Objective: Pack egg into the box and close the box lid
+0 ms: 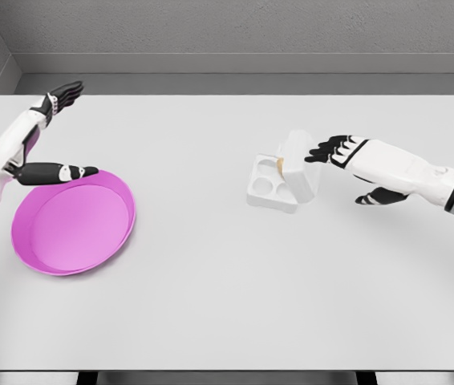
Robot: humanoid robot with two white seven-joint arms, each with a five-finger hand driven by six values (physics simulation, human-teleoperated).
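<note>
Looking from the head camera, you have a wide white table (227, 305) carrying everything, which leaves plenty of room for both arms. The pink bowl (74, 223) sits at the far left, well apart from the work, so it stays out of the way; the left hand (60, 98) hovers above and behind it with fingers spread, holding nothing, parked clear of the action. Right of centre stands the white egg box (273, 188), its lid (301, 168) tilted up at roughly half-way. Your right hand (335, 149) reaches in from the right, fingers extended and released, fingertips just beside the lid's top edge, apparently placed to push it down. The egg (280, 164) shows as a small tan patch in a rear cup, already packed.
</note>
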